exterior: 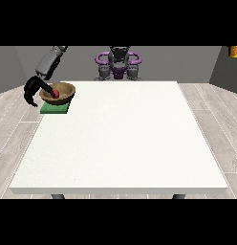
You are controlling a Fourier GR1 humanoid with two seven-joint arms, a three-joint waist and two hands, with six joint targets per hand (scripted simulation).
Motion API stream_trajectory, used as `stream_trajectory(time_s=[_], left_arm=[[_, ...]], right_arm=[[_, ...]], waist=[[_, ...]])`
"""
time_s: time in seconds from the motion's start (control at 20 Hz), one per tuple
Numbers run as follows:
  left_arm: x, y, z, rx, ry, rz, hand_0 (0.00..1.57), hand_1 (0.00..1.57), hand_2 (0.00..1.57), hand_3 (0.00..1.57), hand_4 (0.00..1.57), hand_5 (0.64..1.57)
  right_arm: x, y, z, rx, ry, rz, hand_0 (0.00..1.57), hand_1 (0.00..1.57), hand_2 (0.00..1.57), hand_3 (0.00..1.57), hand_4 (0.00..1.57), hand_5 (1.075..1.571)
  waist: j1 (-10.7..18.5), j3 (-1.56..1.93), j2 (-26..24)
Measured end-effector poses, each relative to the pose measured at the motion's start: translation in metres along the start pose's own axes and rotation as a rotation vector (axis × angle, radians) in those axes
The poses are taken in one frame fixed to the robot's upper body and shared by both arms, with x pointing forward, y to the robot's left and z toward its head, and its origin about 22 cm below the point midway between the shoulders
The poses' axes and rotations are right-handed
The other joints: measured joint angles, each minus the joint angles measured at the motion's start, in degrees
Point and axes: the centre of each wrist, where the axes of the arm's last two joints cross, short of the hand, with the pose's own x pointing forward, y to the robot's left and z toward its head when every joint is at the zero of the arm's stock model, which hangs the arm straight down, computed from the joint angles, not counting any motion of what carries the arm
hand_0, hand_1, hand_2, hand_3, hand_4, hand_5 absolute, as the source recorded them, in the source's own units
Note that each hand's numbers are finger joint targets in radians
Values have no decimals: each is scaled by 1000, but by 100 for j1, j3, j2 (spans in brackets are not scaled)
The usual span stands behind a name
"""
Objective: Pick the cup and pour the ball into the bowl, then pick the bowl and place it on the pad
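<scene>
Front view: grey walls and pale plank flooring are surrounding a white table.
Near the table's far corner at the view's left, a green pad is lying under a wooden bowl holding a red ball; the hand at the view's left is curling its fingers round the bowl's rim.

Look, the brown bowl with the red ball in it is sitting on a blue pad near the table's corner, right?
Nearly. The pad is green, not blue. The front view shows the brown bowl with the red ball inside it, on that green pad near the table's far corner at the view's left, with the hand at the view's left at its rim.
</scene>
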Motion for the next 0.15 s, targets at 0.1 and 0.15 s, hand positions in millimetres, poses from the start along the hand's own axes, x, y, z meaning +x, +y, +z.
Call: stream_trajectory(time_s=[0.1,0.15], left_arm=[[-11,-10,1,-2,26,5,0,0,0,0,1190,1569],[-18,-14,4,-6,49,5,0,0,0,0,1190,1569]], right_arm=[[2,-1,-1,14,17,28,0,0,0,0,0,1383],[5,-6,-1,17,29,41,0,0,0,0,200,1375]], waist=[[-41,0,-196],[-58,-1,-333]])
